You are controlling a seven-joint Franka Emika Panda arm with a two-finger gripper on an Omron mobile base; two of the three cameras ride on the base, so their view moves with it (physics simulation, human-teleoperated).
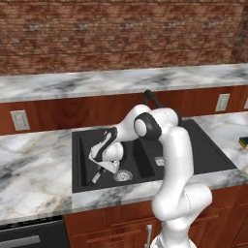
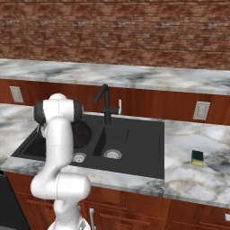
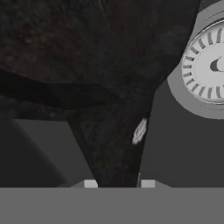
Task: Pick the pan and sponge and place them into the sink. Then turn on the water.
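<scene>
The pan (image 2: 81, 134) sits in the left basin of the sink (image 2: 139, 155) beside its silver drain (image 3: 210, 65), its handle (image 3: 118, 144) grasped by the nearly closed claw (image 1: 99, 170), while the sponge (image 2: 197, 157) lies well apart on the marble table (image 2: 197, 179) to the right.
</scene>
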